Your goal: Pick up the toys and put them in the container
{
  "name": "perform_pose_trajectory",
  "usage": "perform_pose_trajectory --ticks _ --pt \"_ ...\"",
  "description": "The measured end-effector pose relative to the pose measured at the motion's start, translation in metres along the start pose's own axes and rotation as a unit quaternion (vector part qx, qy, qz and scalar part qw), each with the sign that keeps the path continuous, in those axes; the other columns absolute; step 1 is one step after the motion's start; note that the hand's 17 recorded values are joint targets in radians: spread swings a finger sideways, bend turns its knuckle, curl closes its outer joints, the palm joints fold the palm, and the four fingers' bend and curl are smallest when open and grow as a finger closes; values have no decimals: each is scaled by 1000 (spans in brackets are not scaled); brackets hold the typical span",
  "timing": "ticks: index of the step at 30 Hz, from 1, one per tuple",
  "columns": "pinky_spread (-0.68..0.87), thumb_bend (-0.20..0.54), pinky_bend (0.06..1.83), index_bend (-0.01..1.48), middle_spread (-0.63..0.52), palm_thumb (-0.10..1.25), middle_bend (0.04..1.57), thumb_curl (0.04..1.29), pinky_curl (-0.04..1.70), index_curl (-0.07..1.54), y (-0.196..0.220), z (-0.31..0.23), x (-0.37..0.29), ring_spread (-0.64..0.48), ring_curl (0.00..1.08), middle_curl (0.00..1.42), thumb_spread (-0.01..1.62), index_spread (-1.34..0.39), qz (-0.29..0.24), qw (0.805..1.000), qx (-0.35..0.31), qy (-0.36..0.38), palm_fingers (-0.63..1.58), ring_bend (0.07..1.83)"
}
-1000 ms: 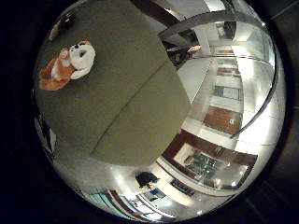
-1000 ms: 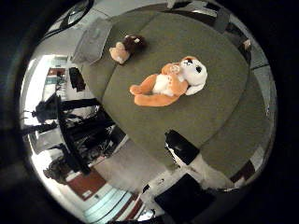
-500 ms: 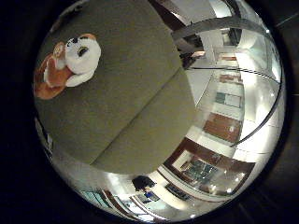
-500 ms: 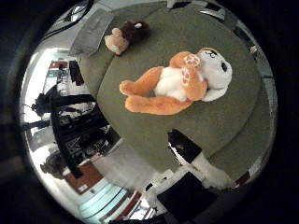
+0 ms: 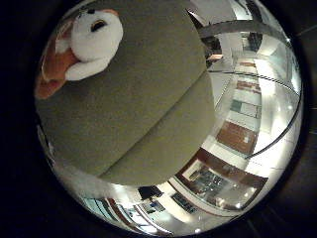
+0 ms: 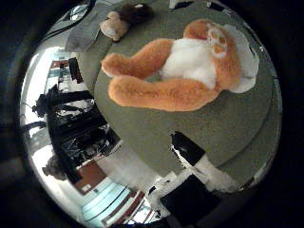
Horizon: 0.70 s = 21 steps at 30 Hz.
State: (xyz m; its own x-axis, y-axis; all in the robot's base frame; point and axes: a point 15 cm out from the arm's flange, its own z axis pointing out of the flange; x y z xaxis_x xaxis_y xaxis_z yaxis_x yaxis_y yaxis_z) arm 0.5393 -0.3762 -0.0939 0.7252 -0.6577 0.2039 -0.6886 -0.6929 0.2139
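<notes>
The plush dog (image 6: 190,71) lies on the green surface (image 6: 228,137), close under the palm; the small plush toy (image 6: 124,20) lies well apart from it, beside the container (image 6: 85,33)

The plush dog (image 6: 180,76) is orange on its limbs and body, with a white belly, white ears and a white muzzle bearing a dark nose, and it lies on a plain olive-green surface (image 5: 143,99) without any pattern. Beyond the plush dog, on the same surface, the small plush toy (image 6: 124,20) is dark brown with a tan face, and just beside it lies a pale grey container (image 6: 84,33). The hand (image 6: 199,166) beside the plush dog is made of black and white parts, black at the fingertip and white behind it
</notes>
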Motion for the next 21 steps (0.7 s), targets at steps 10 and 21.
perform_pose_trajectory --ticks 10,21 --pt "282 -24 545 161 -6 734 194 378 169 264 -14 15 -17 120 271 325 1010 -432 0 1000 -8 -8 2 323" --pt "281 -24 502 179 -44 746 196 385 145 294 -34 26 -34 98 262 325 1001 -435 2 1000 -11 -15 97 300"
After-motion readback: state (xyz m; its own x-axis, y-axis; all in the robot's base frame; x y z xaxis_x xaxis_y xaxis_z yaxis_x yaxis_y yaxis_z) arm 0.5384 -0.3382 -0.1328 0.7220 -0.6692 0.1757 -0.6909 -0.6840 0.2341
